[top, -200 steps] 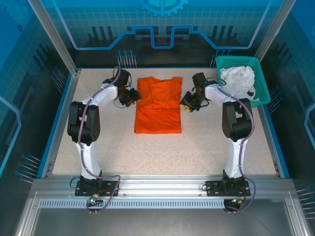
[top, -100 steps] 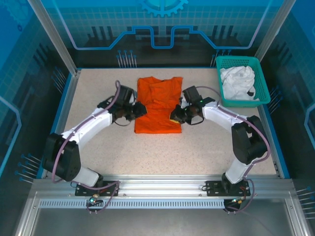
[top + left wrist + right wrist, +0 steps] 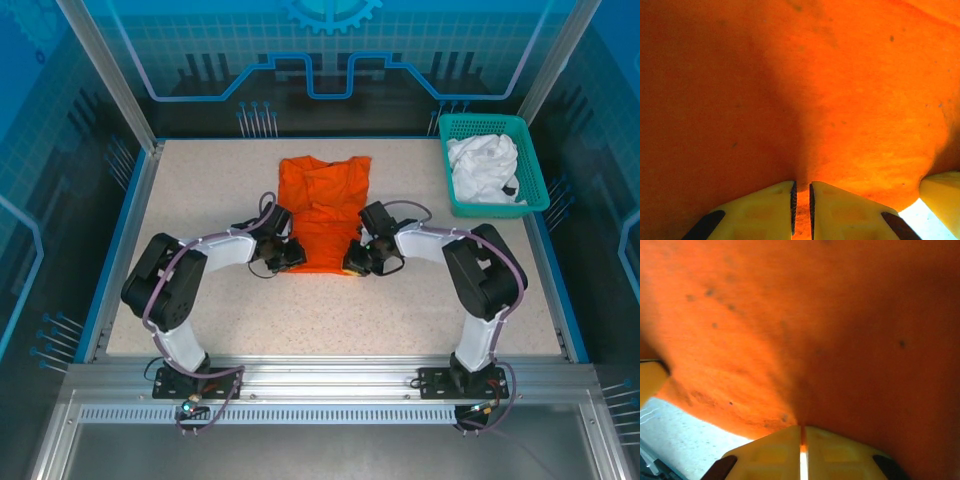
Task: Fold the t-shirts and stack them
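Top external: both jaws are slightly open near corners of the soft orange t-shirt point(image 3: 322, 200).

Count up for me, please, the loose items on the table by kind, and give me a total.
T-shirts: 2 (orange t-shirt, white t-shirt)
Baskets: 1 (teal basket)
Total: 3

Plain orange shirt point(image 3: 322, 200); white shirt point(image 3: 480, 165); teal lattice basket point(image 3: 486, 122); speckled beige table point(image 3: 400, 300); yellow fingers point(image 3: 765, 210).
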